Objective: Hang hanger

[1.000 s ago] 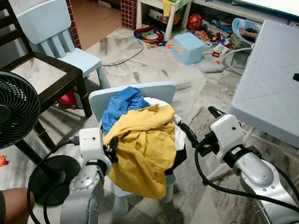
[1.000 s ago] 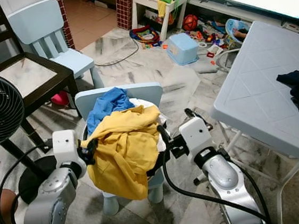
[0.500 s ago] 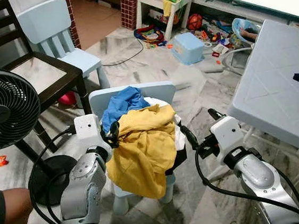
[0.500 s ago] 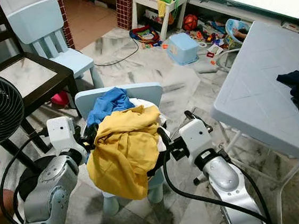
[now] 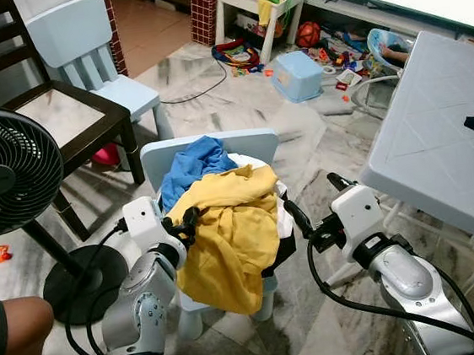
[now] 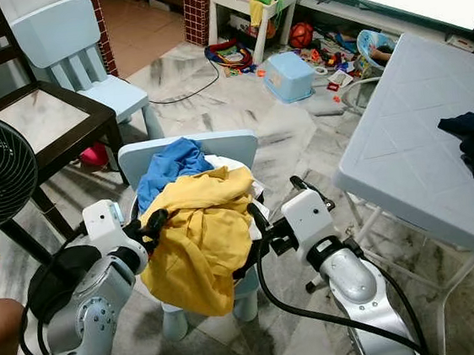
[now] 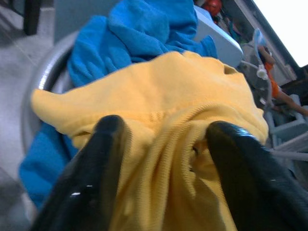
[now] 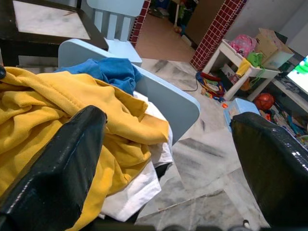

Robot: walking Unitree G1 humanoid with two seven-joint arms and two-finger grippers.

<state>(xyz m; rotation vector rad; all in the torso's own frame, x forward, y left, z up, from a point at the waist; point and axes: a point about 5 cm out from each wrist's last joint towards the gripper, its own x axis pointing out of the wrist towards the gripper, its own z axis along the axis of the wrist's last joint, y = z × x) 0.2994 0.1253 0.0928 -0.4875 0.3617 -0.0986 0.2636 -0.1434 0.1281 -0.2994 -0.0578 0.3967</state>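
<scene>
I am closing the left gripper on a fold of the yellow shirt piled on the small chair — fingers spread around the cloth. The right gripper is waiting wide open beside the pile. No hanger is visible — I should pinch deep.

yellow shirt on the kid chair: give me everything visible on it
The yellow garment is a knit, ribbed-looking fabric, crumpled and draped over a pile on the small light-blue chair, hanging down past the seat front. It lies over a blue cloth and white fabric. The left gripper has its open fingers straddling a bunched fold of it; the right gripper sits open at its other edge.
</scene>
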